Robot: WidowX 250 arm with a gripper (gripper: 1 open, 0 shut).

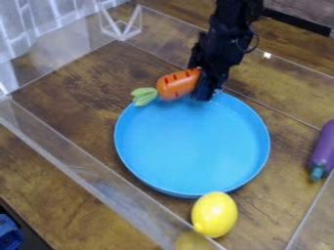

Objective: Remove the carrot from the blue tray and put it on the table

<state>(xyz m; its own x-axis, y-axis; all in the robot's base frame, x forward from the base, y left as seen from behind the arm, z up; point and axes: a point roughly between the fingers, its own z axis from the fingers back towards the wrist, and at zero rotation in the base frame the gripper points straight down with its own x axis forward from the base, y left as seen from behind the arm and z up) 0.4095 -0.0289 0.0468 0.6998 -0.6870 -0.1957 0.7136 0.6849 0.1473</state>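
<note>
The blue tray [192, 146] lies on the table [78, 93], a little right of the middle. The carrot [170, 86] hangs over the tray's far-left rim, held in the gripper [198, 86], leafy top pointing left. The lemon [214, 214] sits on the table just beside the tray's near edge. The eggplant [322, 149] lies on the table right of the tray, apart from it.

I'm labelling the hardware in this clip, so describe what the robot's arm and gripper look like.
The arm is black all over, a narrow boxy column coming down from the top edge of the camera view. It ends in a dark gripper with slim black fingers. Its surface looks matte and blocky, with stepped segments rather than smooth curves. No coloured markings or labels can be made out at this resolution.
</note>
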